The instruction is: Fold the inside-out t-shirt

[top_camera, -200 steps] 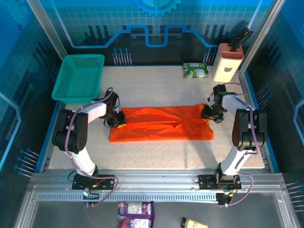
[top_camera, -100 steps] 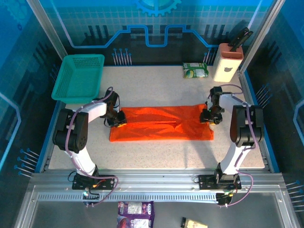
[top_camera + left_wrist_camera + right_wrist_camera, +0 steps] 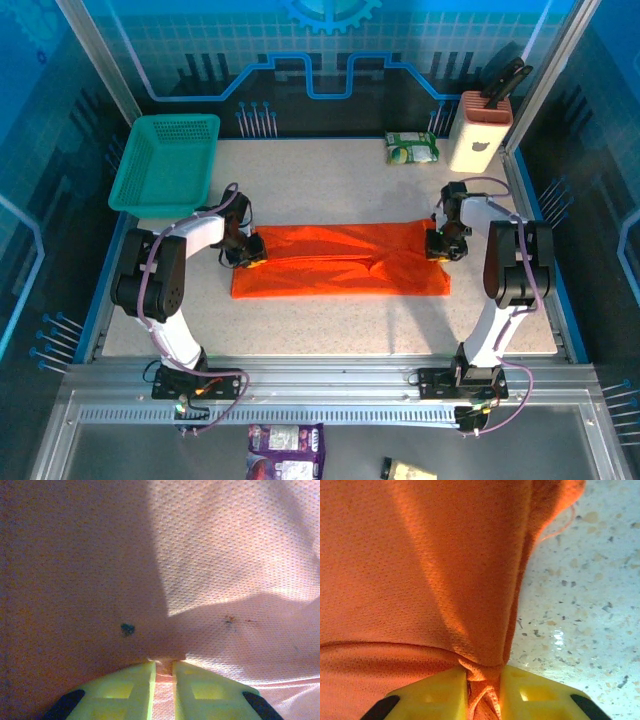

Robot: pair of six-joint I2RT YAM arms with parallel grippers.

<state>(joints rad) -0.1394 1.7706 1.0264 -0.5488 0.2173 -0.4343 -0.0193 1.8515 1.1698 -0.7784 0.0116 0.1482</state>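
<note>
t-shirt (image 3: 340, 262): table (image 3: 330, 180) centre | basket (image 3: 165, 160): far left | knife block (image 3: 480, 130): far right

Left wrist: inside-out t-shirt (image 3: 225, 555) cut off at top and both sides; left claw (image 3: 163, 664) fingers cropped by the bottom edge; dark speck (image 3: 128, 628) on the cloth, I cannot identify it. Right wrist: right claw (image 3: 483, 672) cropped likewise. Overhead: jaw gaps too small for me to read; purple packet (image 3: 285, 440) clipped at bottom.

White-and-black arms (image 3: 195, 232) (purple cables (image 3: 148, 265) alongside) end in yellow fingers (image 3: 125, 690).
</note>
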